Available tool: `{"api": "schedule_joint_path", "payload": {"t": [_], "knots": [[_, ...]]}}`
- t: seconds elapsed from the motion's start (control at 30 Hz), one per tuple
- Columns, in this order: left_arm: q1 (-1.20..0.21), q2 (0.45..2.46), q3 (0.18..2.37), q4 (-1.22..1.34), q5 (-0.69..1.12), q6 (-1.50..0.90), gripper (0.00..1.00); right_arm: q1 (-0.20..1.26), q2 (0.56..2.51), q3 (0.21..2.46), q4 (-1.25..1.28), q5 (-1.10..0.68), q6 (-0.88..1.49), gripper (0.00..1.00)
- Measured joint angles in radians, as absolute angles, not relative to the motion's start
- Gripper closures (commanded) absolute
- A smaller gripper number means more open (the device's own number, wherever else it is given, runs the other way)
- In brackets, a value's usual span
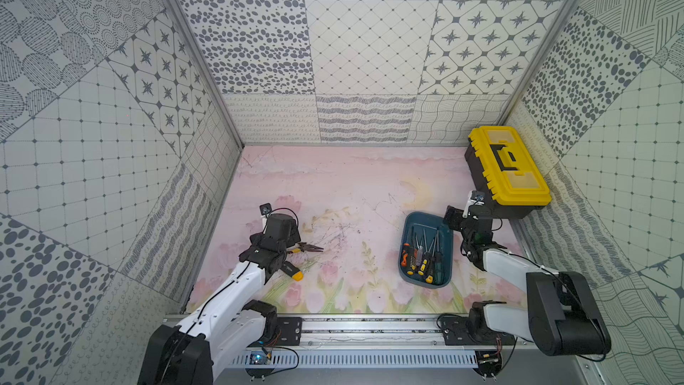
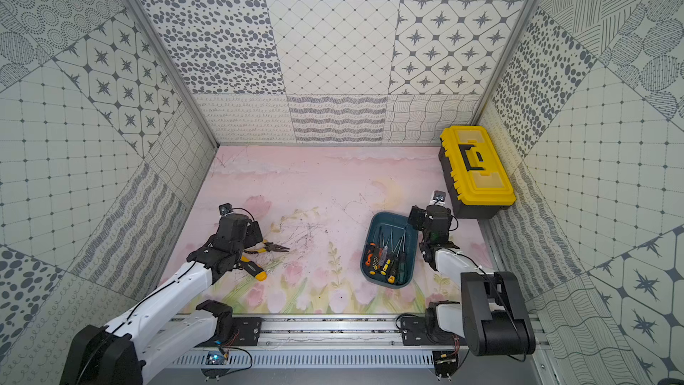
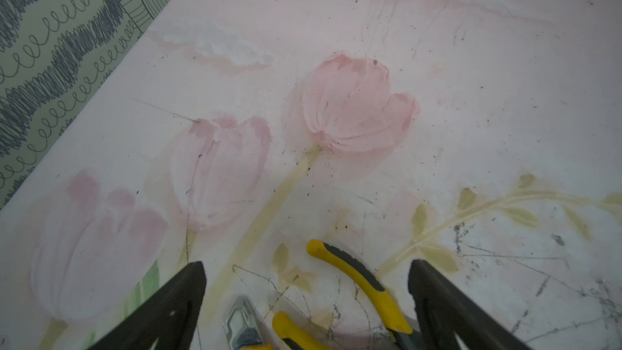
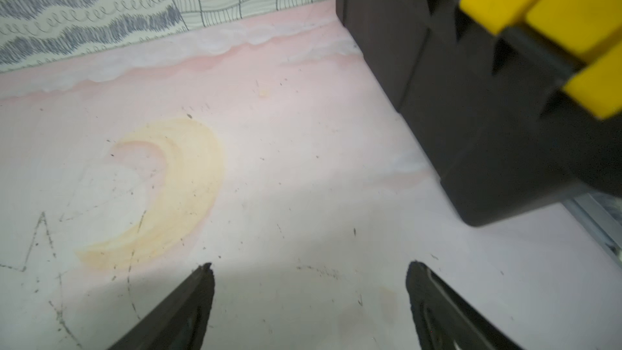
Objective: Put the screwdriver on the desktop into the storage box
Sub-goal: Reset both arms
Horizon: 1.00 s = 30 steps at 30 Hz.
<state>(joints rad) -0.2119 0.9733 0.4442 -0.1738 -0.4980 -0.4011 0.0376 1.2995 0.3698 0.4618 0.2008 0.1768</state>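
Note:
Several screwdrivers (image 1: 422,257) with orange, yellow and green handles lie in the teal storage box (image 1: 425,221) at the right of the pink desktop (image 1: 351,187). My right gripper (image 4: 311,264) is open over bare desktop, between the box and the toolbox; in both top views it (image 2: 431,216) is at the box's far right corner. My left gripper (image 3: 308,264) is open and low at the left, with the yellow handles of pliers (image 3: 356,281) on the desktop below it. A black-and-yellow tool (image 1: 294,272) with a silver head (image 3: 240,321) lies partly under that arm.
A black toolbox with a yellow lid (image 1: 507,168) stands shut at the back right, close to my right gripper (image 1: 464,216). The pliers (image 1: 309,248) point right, toward the middle. Patterned walls enclose the desktop on three sides, and an aluminium rail runs along the front.

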Motion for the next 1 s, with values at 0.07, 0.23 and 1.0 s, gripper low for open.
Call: {"api": "schedule_joint_path", "payload": {"t": [0.07,0.23,1.0], "knots": [[-0.197,0.982,0.409,-0.101,-0.483,-0.342,0.01,0.042,1.348,0.37,0.55,0.173,0.138,0.07],[-0.149,1.017,0.344,0.061,-0.433,-0.232,0.01,0.054,1.52,0.358,0.807,0.113,0.065,0.04],[-0.081,1.553,0.389,0.702,-0.177,-0.06,0.01,0.032,1.549,0.363,0.857,0.133,0.071,0.03]]}}
